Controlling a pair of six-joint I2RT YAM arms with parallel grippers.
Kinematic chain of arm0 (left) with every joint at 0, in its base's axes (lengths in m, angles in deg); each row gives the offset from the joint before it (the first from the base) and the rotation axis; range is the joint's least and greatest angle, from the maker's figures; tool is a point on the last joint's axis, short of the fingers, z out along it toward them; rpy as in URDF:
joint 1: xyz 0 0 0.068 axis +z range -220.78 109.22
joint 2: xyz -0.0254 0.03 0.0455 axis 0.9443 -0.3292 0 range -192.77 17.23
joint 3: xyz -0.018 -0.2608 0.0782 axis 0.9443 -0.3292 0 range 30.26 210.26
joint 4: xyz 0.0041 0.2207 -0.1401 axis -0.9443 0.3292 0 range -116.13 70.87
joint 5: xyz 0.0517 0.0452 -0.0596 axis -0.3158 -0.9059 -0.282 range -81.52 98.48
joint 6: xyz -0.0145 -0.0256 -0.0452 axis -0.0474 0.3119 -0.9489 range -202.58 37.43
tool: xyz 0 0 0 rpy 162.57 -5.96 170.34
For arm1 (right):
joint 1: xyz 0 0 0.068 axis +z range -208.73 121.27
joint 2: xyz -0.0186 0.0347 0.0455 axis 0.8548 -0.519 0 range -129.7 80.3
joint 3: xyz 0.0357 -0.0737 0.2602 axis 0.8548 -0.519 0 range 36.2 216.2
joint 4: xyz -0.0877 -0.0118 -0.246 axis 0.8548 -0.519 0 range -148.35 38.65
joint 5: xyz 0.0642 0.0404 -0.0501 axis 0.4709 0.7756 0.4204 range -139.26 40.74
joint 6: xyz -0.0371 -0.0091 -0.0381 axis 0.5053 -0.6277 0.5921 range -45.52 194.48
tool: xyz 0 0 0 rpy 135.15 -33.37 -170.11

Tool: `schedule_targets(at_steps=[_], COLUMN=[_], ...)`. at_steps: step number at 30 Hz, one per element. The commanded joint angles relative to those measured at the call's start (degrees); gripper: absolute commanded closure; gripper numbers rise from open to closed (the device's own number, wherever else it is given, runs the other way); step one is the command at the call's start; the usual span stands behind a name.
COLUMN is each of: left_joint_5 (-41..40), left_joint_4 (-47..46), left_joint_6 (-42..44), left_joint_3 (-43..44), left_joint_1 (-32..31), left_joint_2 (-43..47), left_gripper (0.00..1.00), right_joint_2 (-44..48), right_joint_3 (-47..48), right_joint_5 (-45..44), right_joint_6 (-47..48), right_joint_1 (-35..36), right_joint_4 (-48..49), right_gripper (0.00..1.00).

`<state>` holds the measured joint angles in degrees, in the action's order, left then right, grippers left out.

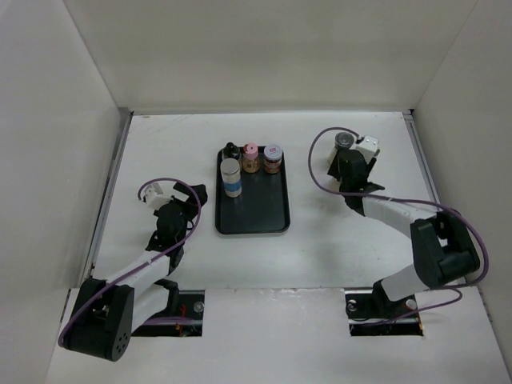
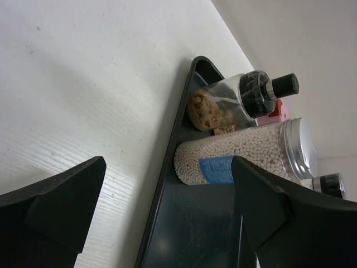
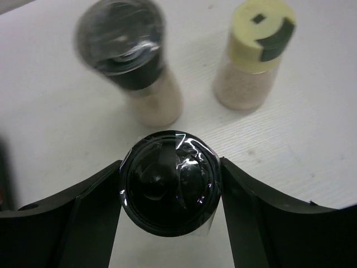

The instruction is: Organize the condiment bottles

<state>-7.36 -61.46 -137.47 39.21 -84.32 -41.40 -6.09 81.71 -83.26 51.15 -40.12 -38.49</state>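
Four condiment bottles standing upright at the far end of the black tray on the bench from above, left end effector spread and empty near the tray's left edge at the left wrist, right end effector pinching a black-domed bottle just before a grey-topped bottle and a yellow-capped bottle at the right wrist.

Bright, even light; glare on black-capped bottle

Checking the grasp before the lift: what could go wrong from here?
The right pincer clamps the black-cap bottle by its glossy wrapped cap, so it may slip. The grey-cap bottle and yellow-cap bottle stand close beyond it; a swing could topple them. The tray's far end holds four bottles, so the set-down needs care.
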Motion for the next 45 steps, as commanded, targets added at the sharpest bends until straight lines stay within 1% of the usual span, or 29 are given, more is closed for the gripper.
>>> schedule_targets(at_steps=[1,3,6,13,17,24,25,27,30,32,36,38,39,41,42,44,45], left_joint_5=[-0.16,-0.34,-0.07,-0.34,-0.25,-0.07,-0.25,-0.25,0.02,0.02,-0.16,0.02,-0.07,-0.25,-0.25,-0.07,0.01], left_joint_4=[-2.02,-2.02,-2.02,-1.58,-1.58,-1.58,-1.58,-1.58,-2.02,-2.02,-1.85,-1.76,-1.76,-1.67,-1.67,-2.02,-2.02], left_joint_6=[0.14,0.14,0.14,0.40,0.40,0.40,0.40,0.40,0.31,0.40,0.40,0.40,0.40,0.40,0.40,0.40,0.40], left_joint_3=[0.72,0.63,0.72,0.37,0.63,0.37,0.37,0.28,0.54,0.63,0.45,0.45,0.45,0.37,0.37,0.54,0.63], left_joint_1=[-0.30,-0.21,0.05,0.40,-0.12,0.23,0.23,0.31,0.05,-0.04,0.40,0.23,0.14,0.14,0.23,-0.04,-0.04], left_joint_2=[-0.17,-0.17,-0.34,0.89,0.62,1.24,1.33,1.24,0.19,0.27,0.62,0.62,0.80,1.06,0.98,0.19,0.01], left_gripper=[0.00,0.00,0.00,0.00,0.00,0.00,0.00,0.00,0.00,0.00,0.00,0.00,0.00,0.00,0.00,0.00,0.00], right_joint_2=[6.75,6.85,3.79,-7.46,-13.79,-21.88,-22.59,-23.47,-23.91,-22.69,-16.72,-12.07,-9.96,-6.35,-5.03,-2.57,-1.86], right_joint_3=[1.24,3.08,6.85,15.47,20.56,27.16,27.52,27.69,28.05,27.70,24.98,21.91,20.15,16.90,15.84,13.82,13.37], right_joint_5=[0.51,1.04,3.41,7.45,7.63,8.69,8.69,8.42,8.16,8.33,8.86,9.74,10.26,11.32,12.02,13.60,13.87], right_joint_6=[0.92,0.49,0.83,0.48,1.97,2.33,2.07,1.71,1.45,1.45,1.27,1.27,1.27,0.49,-0.22,-2.15,-2.68], right_joint_1=[6.72,11.20,17.36,25.72,27.83,28.45,28.45,28.45,28.45,28.45,28.45,27.06,26.09,22.67,20.30,15.03,12.83], right_joint_4=[4.37,3.66,4.18,7.79,9.72,9.64,9.55,10.08,10.08,9.73,8.41,7.97,8.32,8.76,8.41,7.27,6.83], right_gripper=[0.50,0.49,0.48,0.48,0.48,0.43,0.41,0.34,0.18,0.11,0.06,0.05,0.06,0.14,0.23,0.50,0.58])
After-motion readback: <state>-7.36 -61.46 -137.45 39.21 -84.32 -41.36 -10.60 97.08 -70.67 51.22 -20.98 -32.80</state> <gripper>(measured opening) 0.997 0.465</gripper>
